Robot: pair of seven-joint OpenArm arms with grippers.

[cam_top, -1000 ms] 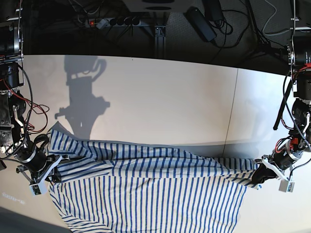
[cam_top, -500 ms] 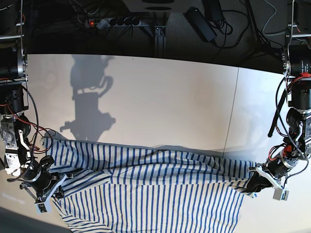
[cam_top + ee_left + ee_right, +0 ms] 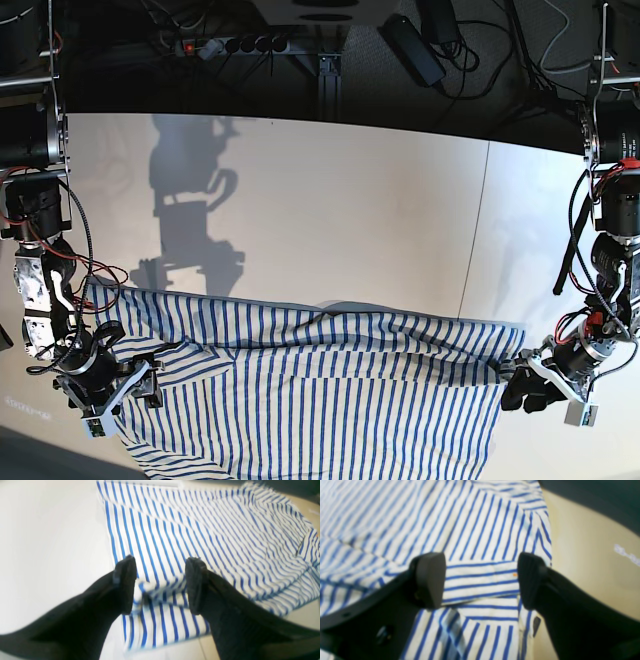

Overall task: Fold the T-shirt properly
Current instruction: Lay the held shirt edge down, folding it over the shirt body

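The T-shirt point(image 3: 320, 400), white with thin blue stripes, lies spread across the near part of the white table point(image 3: 350, 220), with a folded ridge running left to right. At its right end my left gripper point(image 3: 520, 388) is open. In the left wrist view its fingers point(image 3: 125, 580) straddle a small raised fold of the T-shirt point(image 3: 200, 525) without pinching it. At the shirt's left end my right gripper point(image 3: 135, 385) is open. In the right wrist view this gripper point(image 3: 480, 580) hovers over a hemmed edge of the T-shirt point(image 3: 482, 530), its fingers well apart.
A seam point(image 3: 475, 230) runs across the tabletop right of centre. Beyond the far table edge lie a power strip point(image 3: 235, 45) and cables on a dark floor. A small dark tag point(image 3: 536, 623) shows at the shirt's edge near the table's border.
Both grippers have gone from shut on the shirt's ends to open, letting the cloth go. Both arms moved toward the near edge, and the shirt's folded ridge dropped lower and flatter.
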